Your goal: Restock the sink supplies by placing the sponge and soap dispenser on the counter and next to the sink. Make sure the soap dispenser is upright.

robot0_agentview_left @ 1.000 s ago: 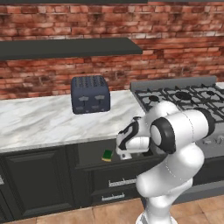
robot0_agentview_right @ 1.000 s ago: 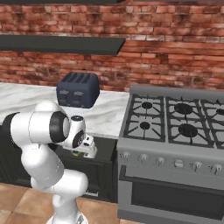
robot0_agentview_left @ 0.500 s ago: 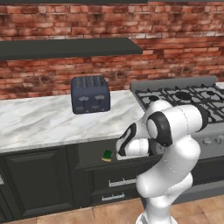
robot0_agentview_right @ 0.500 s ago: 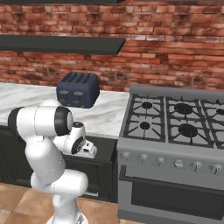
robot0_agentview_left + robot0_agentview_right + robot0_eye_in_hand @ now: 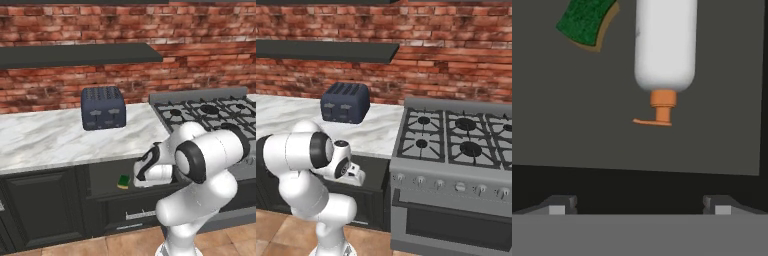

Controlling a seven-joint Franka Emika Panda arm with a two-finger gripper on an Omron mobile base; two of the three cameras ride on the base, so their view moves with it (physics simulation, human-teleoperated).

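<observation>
Pulling the drawer further open was the step in hand: nothing had yet been lifted, and both supplies lay on the drawer floor below the counter (image 5: pixel 55 137). The gripper (image 5: pixel 639 202) hung at the drawer's front edge, short of the soap dispenser (image 5: pixel 664 47), with its fingertips set wide apart and nothing between them. The next move, by my reading, called for lowering onto the white bottle, closing across its body, then turning it upright for the counter.

The hand view showed the dispenser lying on its side, its orange pump pointing toward the fingertips, with the sponge (image 5: pixel 587 22) just beside it and apart from it. The left base view showed only the sponge (image 5: pixel 123 181) in the drawer, the arm covering the bottle. The right base view added the stove (image 5: pixel 456 150) and toaster (image 5: pixel 346 102).
</observation>
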